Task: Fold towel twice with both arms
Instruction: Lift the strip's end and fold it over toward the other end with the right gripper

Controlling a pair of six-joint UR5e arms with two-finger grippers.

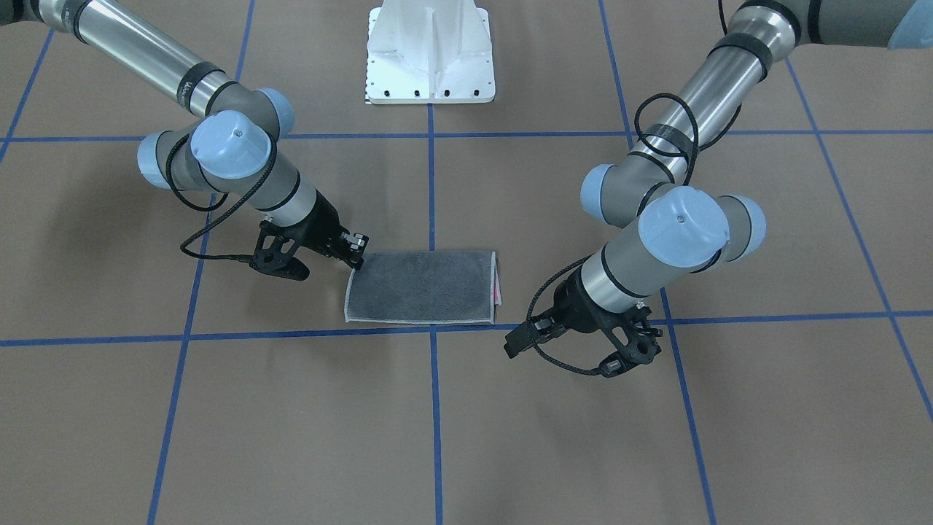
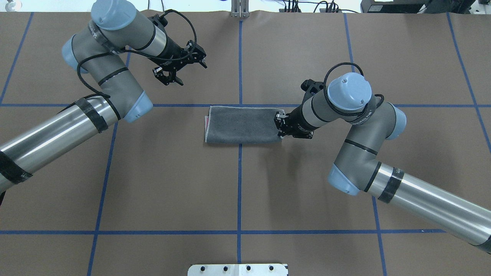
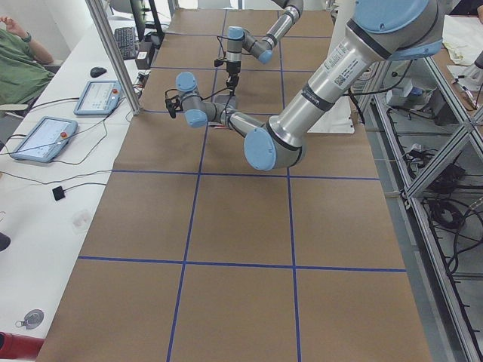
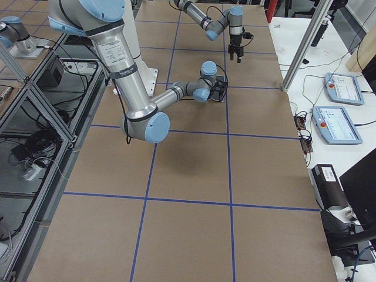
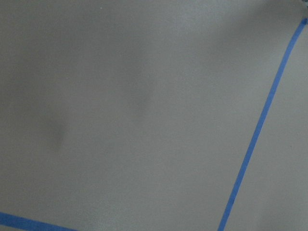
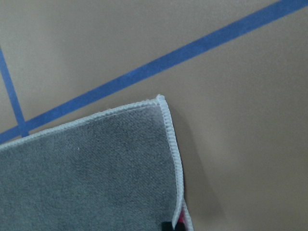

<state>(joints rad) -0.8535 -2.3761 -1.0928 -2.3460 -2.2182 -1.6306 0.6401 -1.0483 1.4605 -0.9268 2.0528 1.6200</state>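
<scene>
One towel (image 1: 423,286) is lying flat near the middle of the table (image 1: 219,437), folded into a long rectangle with its dark grey face up. A thin sliver of pink (image 1: 498,293) is peeking out at the short end nearer the robot's left side. The right gripper (image 1: 356,254) is reaching down to the opposite short end and meeting the light grey edging at the corner nearer the robot. Its jaws are pinching the cloth. The left gripper (image 1: 519,341) is hanging apart from the towel, off the pink-showing end toward the operators' side, with its jaws spread and holding nothing. There are two grippers, one towel and one white pedestal base (image 1: 430,55). The blue tape lines (image 1: 291,333) are dividing the brown surface. One is running just beside the towel's long edge on the operators' side, and another is passing under its middle. Bare brown surface is showing on every side of the towel, with only the two grippers near it.
</scene>
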